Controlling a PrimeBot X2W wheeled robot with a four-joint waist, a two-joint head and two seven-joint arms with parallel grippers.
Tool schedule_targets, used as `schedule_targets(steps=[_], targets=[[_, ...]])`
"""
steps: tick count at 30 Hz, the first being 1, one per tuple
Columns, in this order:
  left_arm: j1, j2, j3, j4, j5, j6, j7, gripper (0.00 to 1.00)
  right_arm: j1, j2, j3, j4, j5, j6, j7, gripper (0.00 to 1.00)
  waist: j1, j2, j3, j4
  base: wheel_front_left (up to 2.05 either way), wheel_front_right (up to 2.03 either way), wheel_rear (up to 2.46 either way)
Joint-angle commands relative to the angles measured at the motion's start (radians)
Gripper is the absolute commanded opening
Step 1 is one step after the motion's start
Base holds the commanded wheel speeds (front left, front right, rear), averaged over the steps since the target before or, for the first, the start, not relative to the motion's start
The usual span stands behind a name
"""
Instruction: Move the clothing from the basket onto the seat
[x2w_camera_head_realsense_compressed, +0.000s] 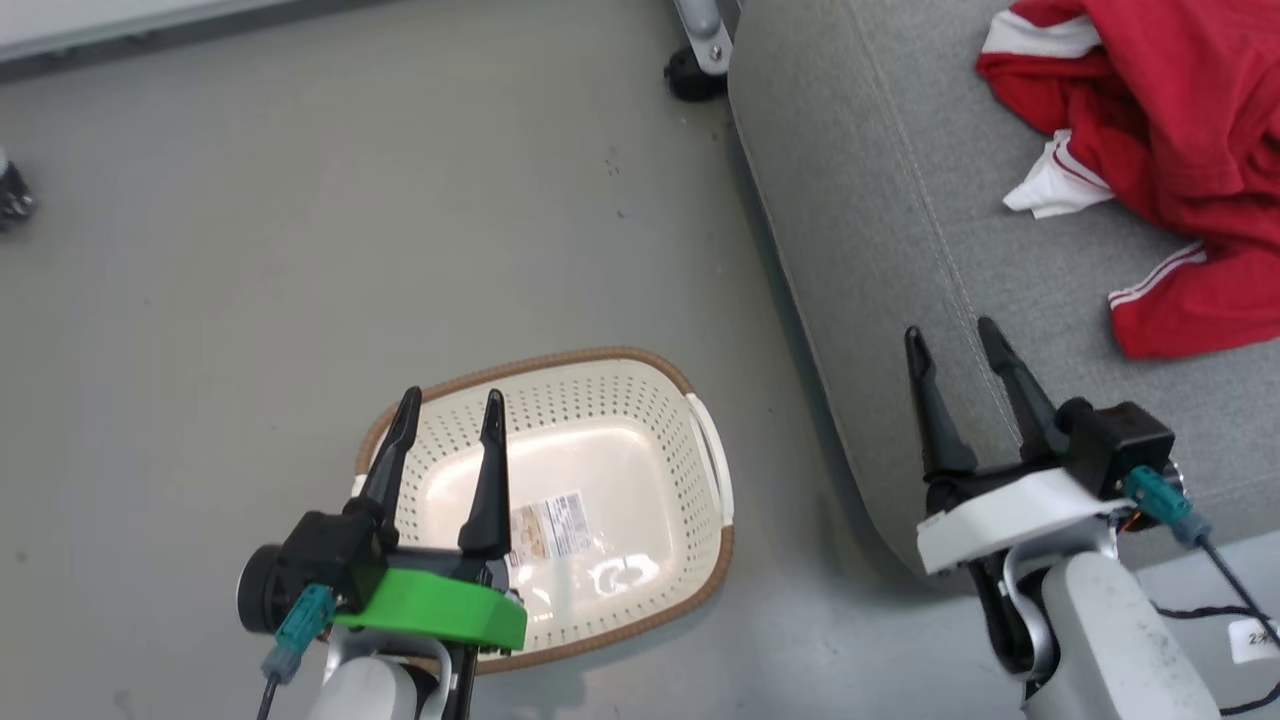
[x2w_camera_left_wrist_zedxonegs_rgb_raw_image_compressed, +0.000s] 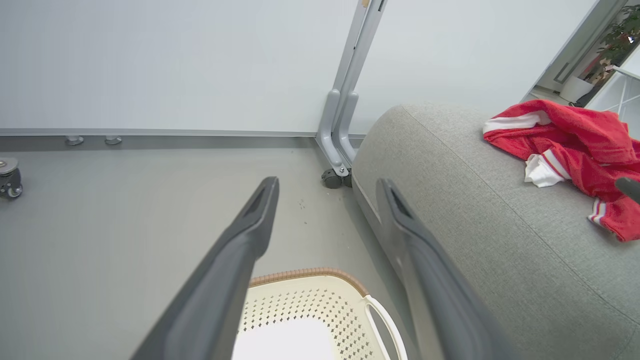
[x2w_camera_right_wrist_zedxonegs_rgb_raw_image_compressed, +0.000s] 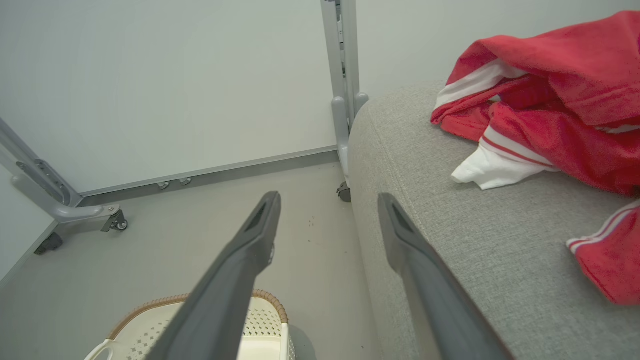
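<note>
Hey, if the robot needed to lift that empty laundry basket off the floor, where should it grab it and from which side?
Probably the white loop handle on the basket side nearest the seat. Come down from above with the open right pincer, one finger through the gap: the loop stands off the rim, and the basket sits upright and empty.

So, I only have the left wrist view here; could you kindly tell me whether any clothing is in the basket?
Observer: No, the head view shows the basket's bare bottom with just its label.
Operator: Thanks. Is the right gripper holding anything?
Observer: No, the right gripper is open and holds nothing, above the seat's front part.
Operator: Is the clothing clear of it?
Observer: Yes, the clothing lies apart from its fingertips.
</note>
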Motion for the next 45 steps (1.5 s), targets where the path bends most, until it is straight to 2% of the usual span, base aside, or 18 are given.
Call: schedule_targets(steps=[1,3,9,17,25,35,36,45], targets=[[0.042,-0.001,0.004,-0.009,-0.008,0.016,0.0,1.0,0.038,-0.011,0.015,-0.008,-0.011,0.0,-0.001,1.0,0.0001,0.0,-0.203,0.142,0.0,0.0,0.0],[0.074,0.0,0.026,-0.035,-0.02,0.042,0.0,1.0,0.077,-0.007,0.036,-0.019,-0.024,0.0,-0.001,1.0,0.0001,0.0,-0.245,0.165,0.0,0.0,0.0],[0.186,0.0,0.08,-0.096,-0.009,0.072,0.0,1.0,0.185,0.011,0.031,-0.073,-0.044,0.0,-0.001,1.0,0.0001,0.0,-0.347,0.219,0.0,0.0,0.0],[0.304,0.0,0.123,-0.175,0.101,0.079,0.0,1.0,0.299,0.023,0.015,-0.153,-0.074,0.0,-0.001,1.0,0.0001,0.0,-0.409,0.237,0.0,0.0,0.0],[0.369,0.0,0.147,-0.177,0.087,0.071,0.0,1.0,0.331,0.026,0.022,-0.151,-0.092,0.0,-0.001,1.0,0.0001,0.0,-0.444,0.218,0.0,0.0,0.0],[0.362,0.0,0.161,-0.147,0.12,0.059,0.0,1.0,0.335,0.031,0.019,-0.142,-0.081,0.0,-0.001,1.0,0.0001,0.0,-0.454,0.21,0.0,0.0,0.0],[0.36,-0.002,0.158,-0.147,0.114,0.059,0.0,0.0,0.321,0.033,0.022,-0.142,-0.083,0.0,0.0,0.0,0.0001,0.0,-0.454,0.21,0.0,0.0,0.0],[0.336,0.008,0.169,-0.104,-0.047,0.044,0.028,0.0,0.312,0.027,0.01,-0.106,0.079,0.0,0.03,0.0,0.0001,0.0,-0.447,0.21,0.0,0.0,0.0]])
